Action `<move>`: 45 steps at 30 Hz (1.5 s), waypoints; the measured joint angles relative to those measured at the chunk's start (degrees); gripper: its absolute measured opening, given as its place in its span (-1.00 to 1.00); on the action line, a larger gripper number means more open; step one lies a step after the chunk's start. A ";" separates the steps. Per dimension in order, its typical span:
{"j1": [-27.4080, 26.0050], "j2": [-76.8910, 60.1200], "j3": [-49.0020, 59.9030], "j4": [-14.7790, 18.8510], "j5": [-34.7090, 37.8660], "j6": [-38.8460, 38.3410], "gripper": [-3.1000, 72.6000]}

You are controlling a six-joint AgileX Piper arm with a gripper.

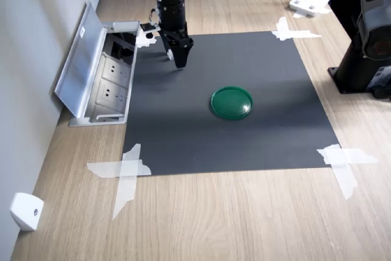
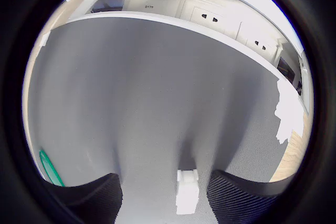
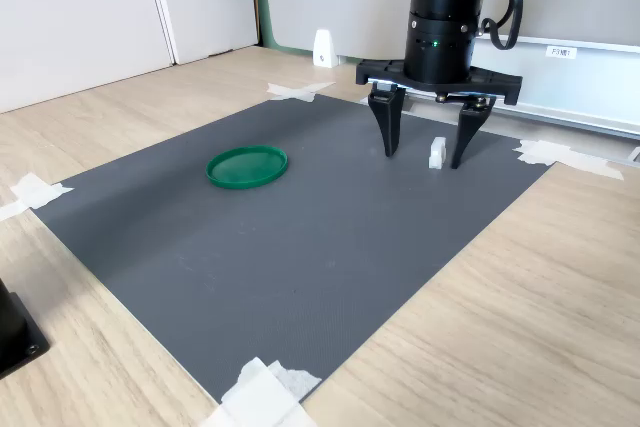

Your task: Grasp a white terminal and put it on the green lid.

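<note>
We are seeing the gripper [image 3: 423, 157] hanging over the dark mat [image 3: 300, 247] with its fingers spread wide, and the white terminal [image 3: 437, 152] is standing on the mat between them, touching neither. The green lid [image 3: 247, 166] is lying well apart, toward the second exterior view's left. Beyond the gripper, the open socket box [image 1: 104, 84] is sitting at the mat's edge; in the wrist view a small label on it seems to read "D179" [image 2: 150, 7], though blurred.

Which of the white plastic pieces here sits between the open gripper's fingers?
The tiny white terminal on the dark mat, between the gripper fingers. The larger wedge-shaped block lies off the mat, by the wall.
</note>
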 joint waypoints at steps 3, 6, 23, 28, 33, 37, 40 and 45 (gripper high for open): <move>0.00 0.00 0.00 -0.66 -0.51 0.45 0.77; 0.00 0.05 0.00 -1.02 -1.10 0.78 0.69; 0.00 0.11 0.00 -1.33 -1.34 1.44 -0.43; 0.00 -0.22 0.00 -1.96 -0.47 1.68 -0.61; 0.00 -4.54 2.28 -0.85 -0.26 1.44 -0.62; 0.00 -9.33 6.96 0.00 -0.31 0.40 -0.62; 0.12 -12.84 11.43 0.43 -0.64 -0.38 -0.62; 3.73 -18.98 19.86 0.28 -2.44 -0.67 -0.62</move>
